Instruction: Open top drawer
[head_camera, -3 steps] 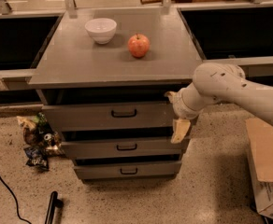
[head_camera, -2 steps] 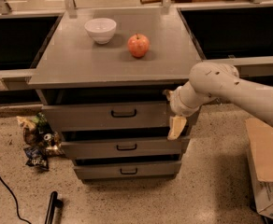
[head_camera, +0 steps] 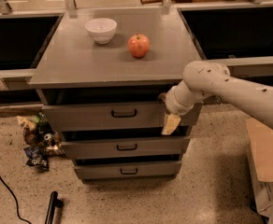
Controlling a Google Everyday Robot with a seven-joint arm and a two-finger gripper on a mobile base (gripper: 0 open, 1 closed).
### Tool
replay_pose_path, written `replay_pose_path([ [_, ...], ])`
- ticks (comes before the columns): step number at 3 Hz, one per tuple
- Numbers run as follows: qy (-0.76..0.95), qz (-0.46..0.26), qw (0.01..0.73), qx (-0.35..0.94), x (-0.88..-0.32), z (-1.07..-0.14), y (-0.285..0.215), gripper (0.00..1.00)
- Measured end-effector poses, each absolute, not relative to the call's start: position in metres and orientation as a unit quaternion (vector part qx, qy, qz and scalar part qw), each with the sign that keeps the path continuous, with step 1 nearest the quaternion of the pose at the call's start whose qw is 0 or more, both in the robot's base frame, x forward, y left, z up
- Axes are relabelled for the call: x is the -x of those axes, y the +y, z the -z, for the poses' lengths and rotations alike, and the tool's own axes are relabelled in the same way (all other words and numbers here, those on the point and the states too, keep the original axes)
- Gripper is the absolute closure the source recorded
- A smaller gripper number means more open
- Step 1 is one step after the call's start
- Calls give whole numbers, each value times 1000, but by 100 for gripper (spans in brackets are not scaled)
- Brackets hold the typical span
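The top drawer (head_camera: pixel 89 116) is the widest grey drawer of the three, just under the cabinet top, with a small black loop handle (head_camera: pixel 124 113) at its middle. A dark gap shows above its front. Two shallower grey drawers (head_camera: pixel 127 147) sit below it. My gripper (head_camera: pixel 170 123) hangs from the pale arm (head_camera: pixel 230 90) that reaches in from the right. It is against the right end of the top drawer's front, well right of the handle.
A white bowl (head_camera: pixel 101 29) and a red apple (head_camera: pixel 139 45) stand on the cabinet top (head_camera: pixel 71 64). Litter (head_camera: pixel 36 141) lies on the floor at left, with a black cable (head_camera: pixel 1 181) and a black bar (head_camera: pixel 52 206). A cardboard box (head_camera: pixel 267 162) is at right.
My gripper has shifted a little to the left along the right end of the top drawer's front. The drawers, bowl and apple have not moved.
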State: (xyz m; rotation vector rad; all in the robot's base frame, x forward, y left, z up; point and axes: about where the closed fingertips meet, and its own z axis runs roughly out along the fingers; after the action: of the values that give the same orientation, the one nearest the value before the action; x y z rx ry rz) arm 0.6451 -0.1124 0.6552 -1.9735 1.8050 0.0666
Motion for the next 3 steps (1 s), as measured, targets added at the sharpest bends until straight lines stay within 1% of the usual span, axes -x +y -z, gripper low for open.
replay_pose_path([
  [1,656,-36,225,720,-632,-652,-107,43],
  [2,643,-71,246,722,-614,-658,-105,66],
  [3,614,-128,282,726,-586,-679,-107,97],
])
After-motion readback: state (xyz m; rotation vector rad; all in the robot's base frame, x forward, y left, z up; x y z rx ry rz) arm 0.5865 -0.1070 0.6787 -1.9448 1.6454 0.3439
